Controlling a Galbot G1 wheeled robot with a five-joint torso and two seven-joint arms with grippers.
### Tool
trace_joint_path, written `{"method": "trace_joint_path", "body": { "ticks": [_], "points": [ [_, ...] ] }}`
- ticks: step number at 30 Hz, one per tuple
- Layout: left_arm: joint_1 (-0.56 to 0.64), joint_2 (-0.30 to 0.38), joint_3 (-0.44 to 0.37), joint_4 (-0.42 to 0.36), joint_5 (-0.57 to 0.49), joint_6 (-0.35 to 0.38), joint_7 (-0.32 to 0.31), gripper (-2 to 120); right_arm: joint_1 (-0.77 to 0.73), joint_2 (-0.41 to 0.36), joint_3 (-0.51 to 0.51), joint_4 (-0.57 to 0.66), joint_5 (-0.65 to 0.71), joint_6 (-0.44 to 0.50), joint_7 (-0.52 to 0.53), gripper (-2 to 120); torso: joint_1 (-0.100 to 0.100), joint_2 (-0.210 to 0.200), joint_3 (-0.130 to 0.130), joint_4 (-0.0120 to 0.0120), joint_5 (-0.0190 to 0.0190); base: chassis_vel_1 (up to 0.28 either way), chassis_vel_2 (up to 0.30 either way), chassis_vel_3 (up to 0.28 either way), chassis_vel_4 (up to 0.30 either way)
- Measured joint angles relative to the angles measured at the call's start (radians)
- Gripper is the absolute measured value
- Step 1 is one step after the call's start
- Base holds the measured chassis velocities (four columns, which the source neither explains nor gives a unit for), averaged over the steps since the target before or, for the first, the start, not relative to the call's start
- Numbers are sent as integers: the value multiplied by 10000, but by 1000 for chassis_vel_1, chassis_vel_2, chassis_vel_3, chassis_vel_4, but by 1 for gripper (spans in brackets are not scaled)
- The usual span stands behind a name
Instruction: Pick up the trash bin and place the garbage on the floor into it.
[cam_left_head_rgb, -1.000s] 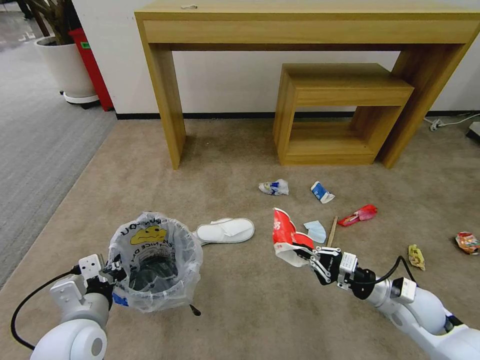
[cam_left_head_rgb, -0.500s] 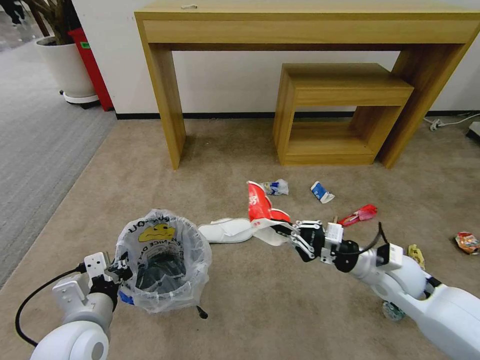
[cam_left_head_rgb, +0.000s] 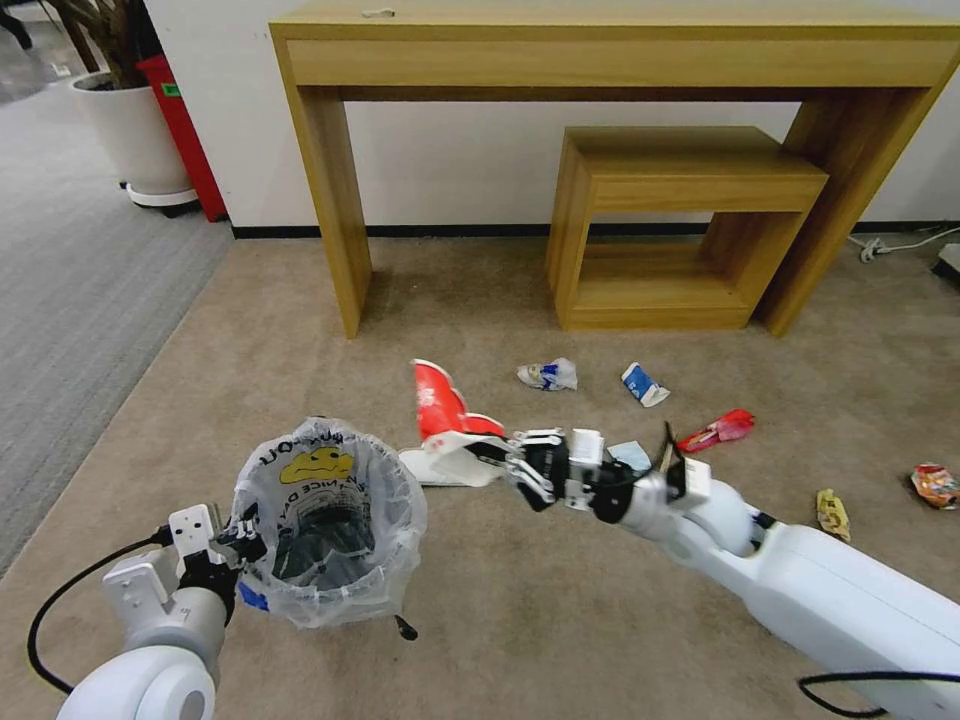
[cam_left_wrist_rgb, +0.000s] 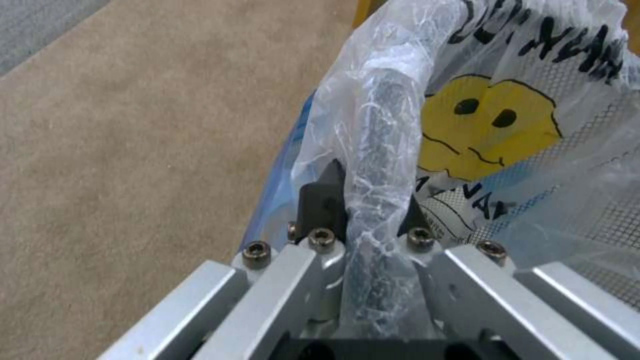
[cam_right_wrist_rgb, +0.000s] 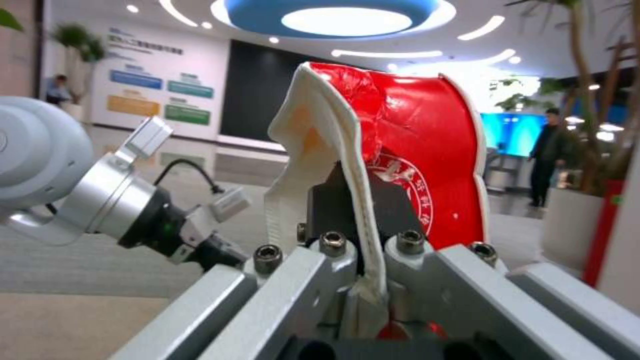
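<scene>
L gripper (cam_left_head_rgb: 238, 543) is pinching the near rim of the trash bin (cam_left_head_rgb: 325, 520), which is sitting lower left on the carpet (cam_left_head_rgb: 520, 620). R gripper (cam_left_head_rgb: 508, 460) is clamping the flattened red-white paper cup (cam_left_head_rgb: 445, 420) just right of the bin, above a white slipper (cam_left_head_rgb: 425, 468). Other litter is lying further right.

Between the paper cup (cam_left_head_rgb: 445, 415) in the right gripper (cam_left_head_rgb: 497, 455) and the trash bin (cam_left_head_rgb: 320, 525) lay bare carpet (cam_left_head_rgb: 500, 610), nothing in between. The bin's mouth stood open, though the left gripper (cam_left_head_rgb: 238, 545) pinched its near rim. The white slipper (cam_left_head_rgb: 425, 467) lay just beneath the cup.
</scene>
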Motion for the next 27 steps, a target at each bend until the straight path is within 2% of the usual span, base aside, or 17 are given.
{"method": "trace_joint_path", "body": {
  "ticks": [2, 5, 12, 27],
  "points": [
    [11, -6, -14, -27, -5, 0, 0, 3, 110, 120, -175, -77, 1, 1, 3, 0, 0, 0, 0, 0, 1, 0, 0, 0, 0],
    [55, -55, -54, -121, -12, 1, 0, 3, 603, 718, -1055, -568, 3, 92, 22, 0, 0, 0, 0, 0, 2, 0, 0, 0, 0],
    [46, -80, -84, -144, -20, 7, -7, 3, 1071, 1440, -2012, -1356, -88, 233, 23, 0, 0, 0, 0, -1, 1, 0, 0, 0, 0],
    [76, -86, -122, -209, -43, 7, -9, 3, 1338, 2405, -2659, -2461, -543, 327, 279, 0, 0, 0, 0, -1, 2, 0, 0, 0, 0]
  ]
}}
